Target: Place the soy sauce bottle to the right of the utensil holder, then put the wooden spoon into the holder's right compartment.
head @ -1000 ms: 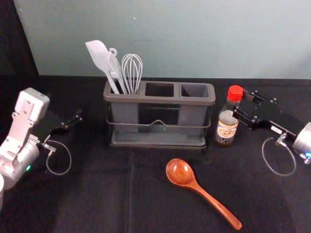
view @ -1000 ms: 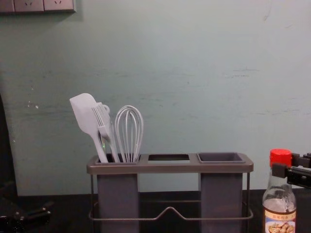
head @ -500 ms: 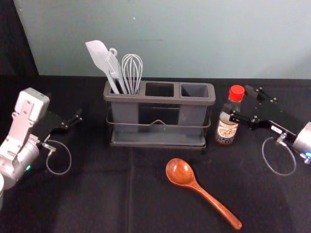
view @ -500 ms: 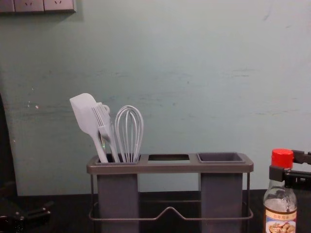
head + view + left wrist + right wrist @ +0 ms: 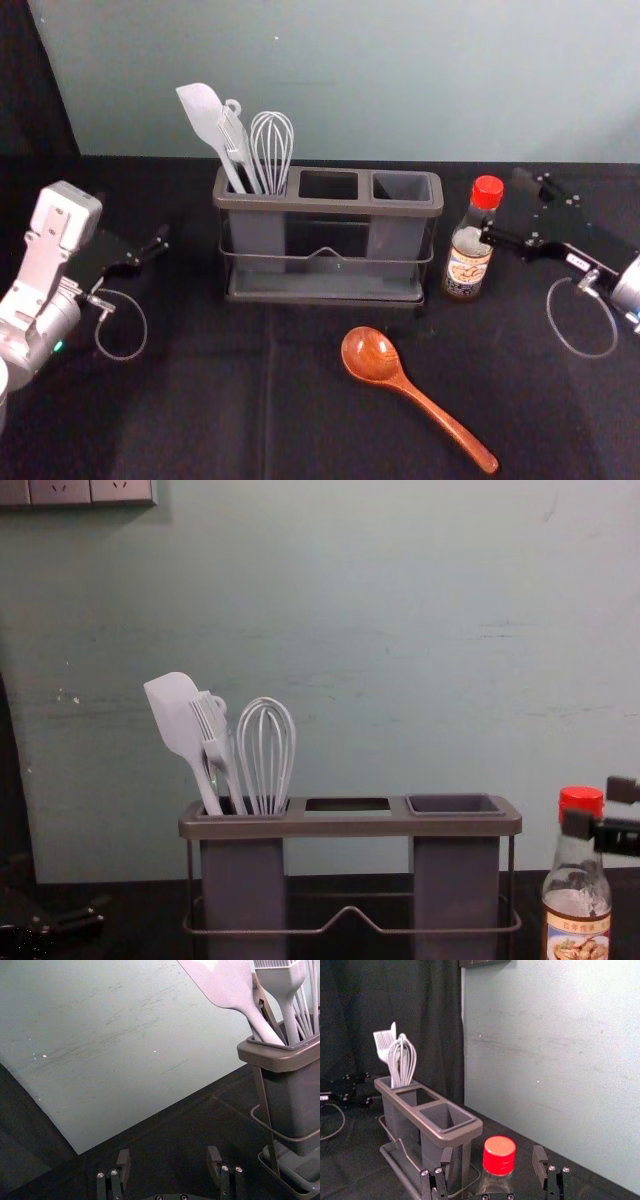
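Just to the right of the utensil holder, upright on the bench: the soy sauce bottle. Close by its cap, the right tool, spread open, gripping nothing; contact with the glass impossible to tell. Main danger, a toppled bottle, from a sideways swing with a finger so near the slim neck; safer drawn straight back first. Out in front, the wooden spoon, smooth and likely to twist in a loose pinch. On its way to the right compartment, bottle and rim both within bumping reach. Farther left, spatula and whisk, then the left tool, parked and open.
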